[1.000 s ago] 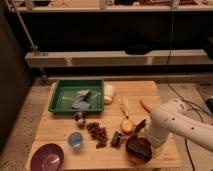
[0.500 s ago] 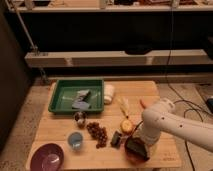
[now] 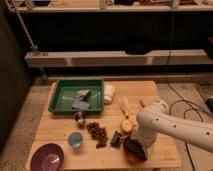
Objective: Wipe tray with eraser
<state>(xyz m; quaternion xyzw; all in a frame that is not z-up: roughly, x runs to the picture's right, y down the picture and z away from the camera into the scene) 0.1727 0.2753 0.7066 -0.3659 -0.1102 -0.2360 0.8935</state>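
Well apart from the shallow green tray (image 3: 64,98) hangs the gripper (image 3: 133,149).

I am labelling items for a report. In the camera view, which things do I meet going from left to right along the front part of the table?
Purple bowl → small blue cup → cluster of brown pieces → small black object → gripper, down low near the front edge of the table.

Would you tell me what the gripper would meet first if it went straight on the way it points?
Probably the reddish-brown bowl, directly below the gripper near the table's front edge; depth is unclear.
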